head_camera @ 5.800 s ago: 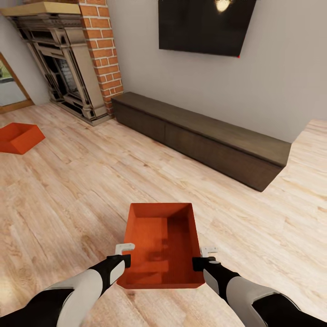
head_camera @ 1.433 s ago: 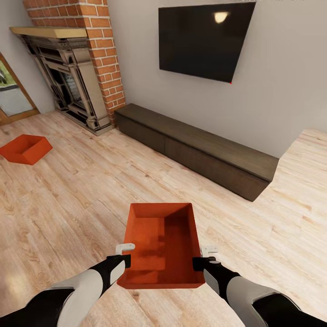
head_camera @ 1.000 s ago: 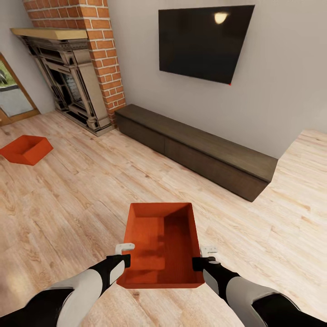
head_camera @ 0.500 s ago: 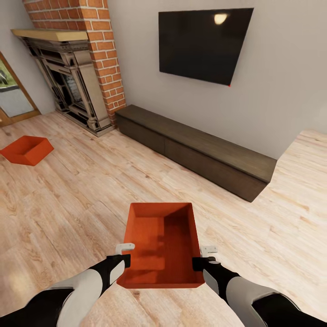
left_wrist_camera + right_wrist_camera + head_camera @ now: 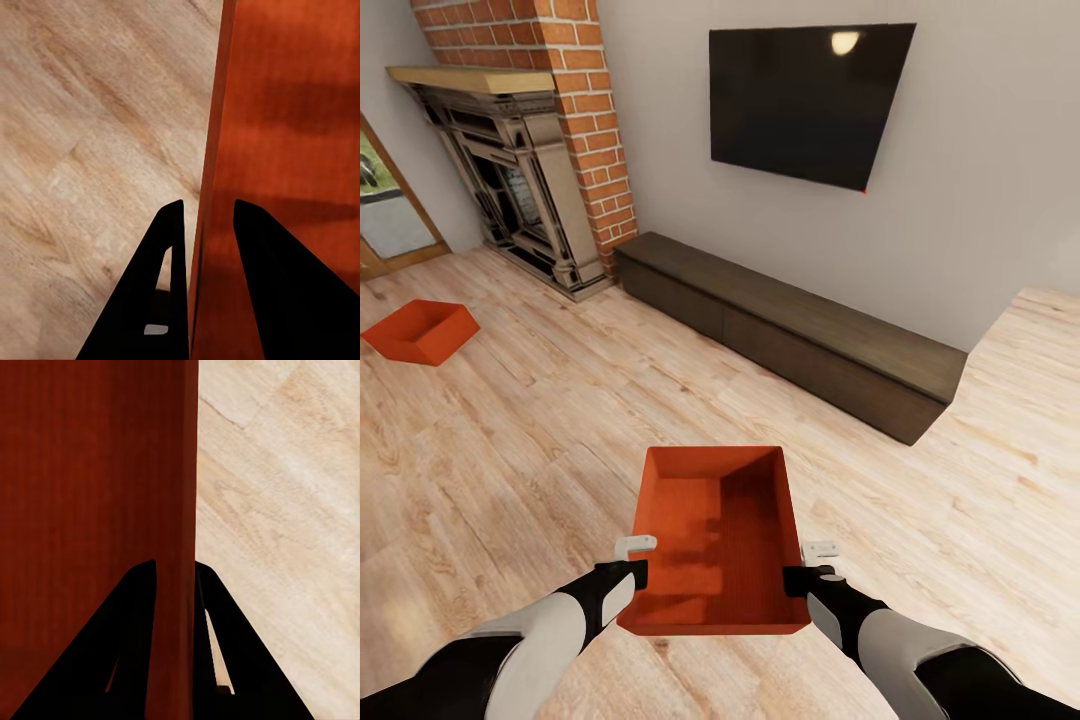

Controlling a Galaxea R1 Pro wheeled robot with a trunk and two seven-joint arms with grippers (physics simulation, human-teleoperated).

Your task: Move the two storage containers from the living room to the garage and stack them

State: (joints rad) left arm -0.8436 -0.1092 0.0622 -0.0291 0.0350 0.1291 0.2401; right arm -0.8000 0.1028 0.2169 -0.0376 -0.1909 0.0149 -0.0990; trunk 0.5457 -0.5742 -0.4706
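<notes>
Both pincers, left pincer point(image 5: 632, 565) and right pincer point(image 5: 807, 570), clench the near container point(image 5: 715, 540) by its side walls; carry it level, away from the fireplace point(image 5: 510, 170).

Brick fireplace point(image 5: 530, 150), wall TV point(image 5: 805, 100), low cabinet point(image 5: 790, 325), plank floor point(image 5: 510, 430).

The fireplace point(image 5: 510, 170) and its brick chimney point(image 5: 575, 100) are cut off at the top edge; the glass door point(image 5: 390, 210) runs off the far left. The held container point(image 5: 715, 540) hides the floor beneath it, but its walls don't cover the inner fingertips of the left claw point(image 5: 202, 232) and right claw point(image 5: 176, 585).
</notes>
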